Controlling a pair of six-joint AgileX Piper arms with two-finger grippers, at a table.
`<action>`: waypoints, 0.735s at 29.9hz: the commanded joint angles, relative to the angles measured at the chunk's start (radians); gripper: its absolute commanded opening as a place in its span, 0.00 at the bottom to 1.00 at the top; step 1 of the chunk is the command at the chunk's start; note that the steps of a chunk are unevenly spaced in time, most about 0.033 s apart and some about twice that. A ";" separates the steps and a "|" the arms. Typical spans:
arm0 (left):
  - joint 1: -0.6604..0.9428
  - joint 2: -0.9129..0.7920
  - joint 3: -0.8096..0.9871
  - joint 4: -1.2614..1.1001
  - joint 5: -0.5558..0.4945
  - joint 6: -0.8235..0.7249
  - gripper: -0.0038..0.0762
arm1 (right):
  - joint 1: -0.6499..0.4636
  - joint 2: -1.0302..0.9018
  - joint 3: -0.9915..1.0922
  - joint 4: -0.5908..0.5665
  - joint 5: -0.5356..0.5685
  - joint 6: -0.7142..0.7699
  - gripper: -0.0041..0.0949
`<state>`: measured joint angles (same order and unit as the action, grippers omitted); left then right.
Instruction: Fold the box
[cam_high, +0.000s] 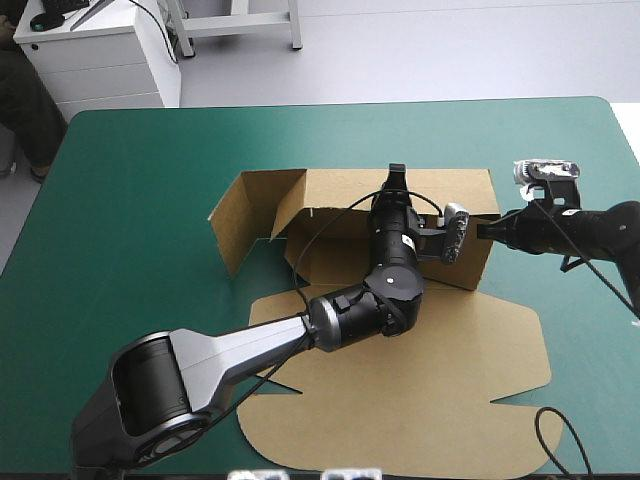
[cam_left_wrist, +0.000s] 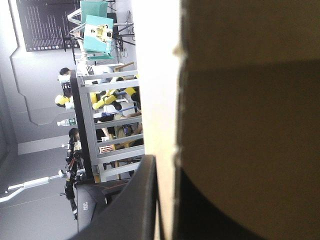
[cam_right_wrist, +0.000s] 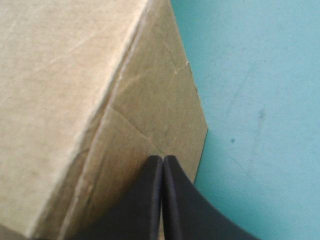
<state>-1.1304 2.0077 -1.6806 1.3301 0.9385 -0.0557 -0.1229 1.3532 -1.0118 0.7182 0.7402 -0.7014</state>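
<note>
Teal-green cover, brown box, partly raised

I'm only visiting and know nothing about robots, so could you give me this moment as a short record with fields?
Table: teal-green cover
Box: brown board, far walls raised
Lid: flat, toward the near edge
Left gripper: reaching across the box, shut on its far wall
Right gripper: fingers shut, tip at the box's right wall

Bright, even light from above fills the desk, and the shadows are soft. The box is shaded inside its raised walls. In the left wrist view it stands shadowed against a glaring white strip.
</note>
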 joint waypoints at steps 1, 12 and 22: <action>-0.006 -0.033 -0.018 -0.043 -0.010 -0.002 0.04 | 0.000 -0.072 0.008 0.109 -0.050 -0.113 0.02; -0.006 -0.033 -0.018 0.005 -0.002 -0.002 0.04 | 0.000 -0.105 0.033 0.016 -0.015 -0.220 0.24; -0.006 -0.033 -0.018 0.005 0.001 -0.006 0.04 | 0.000 -0.105 0.033 -0.057 0.040 -0.291 0.40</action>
<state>-1.1304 2.0136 -1.6806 1.3513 0.9458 -0.0557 -0.1240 1.2795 -0.9531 0.6063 0.7668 -0.9567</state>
